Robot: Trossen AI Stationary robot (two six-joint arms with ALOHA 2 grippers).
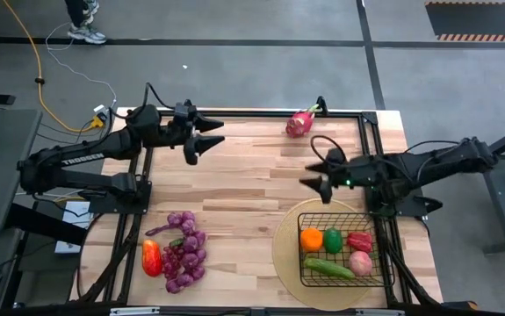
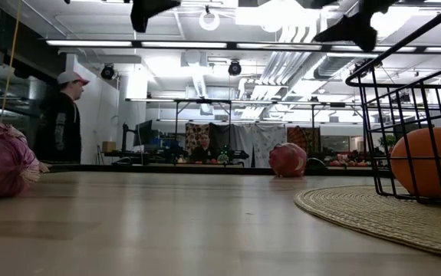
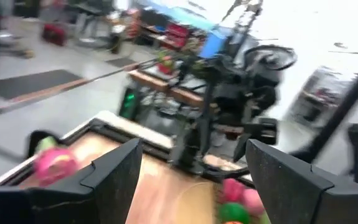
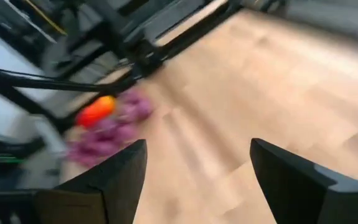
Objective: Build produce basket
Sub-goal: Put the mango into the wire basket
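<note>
Counting five pieces in the basket [image 1: 304,230] on the mat [image 1: 283,250], I saw one orange [image 1: 312,239], two peppers, one cucumber [image 1: 328,269] and one pink fruit. Outside lay the grapes [image 1: 185,250], a mango and the dragon fruit [image 1: 299,122]. Both the left gripper [image 1: 205,139] and the right gripper [image 1: 315,171] hung open and empty; the wrist views were blurred.

Bright overhead ceiling lights, glare in low view, both wrist views motion-blurred, soft faint shadows
</note>
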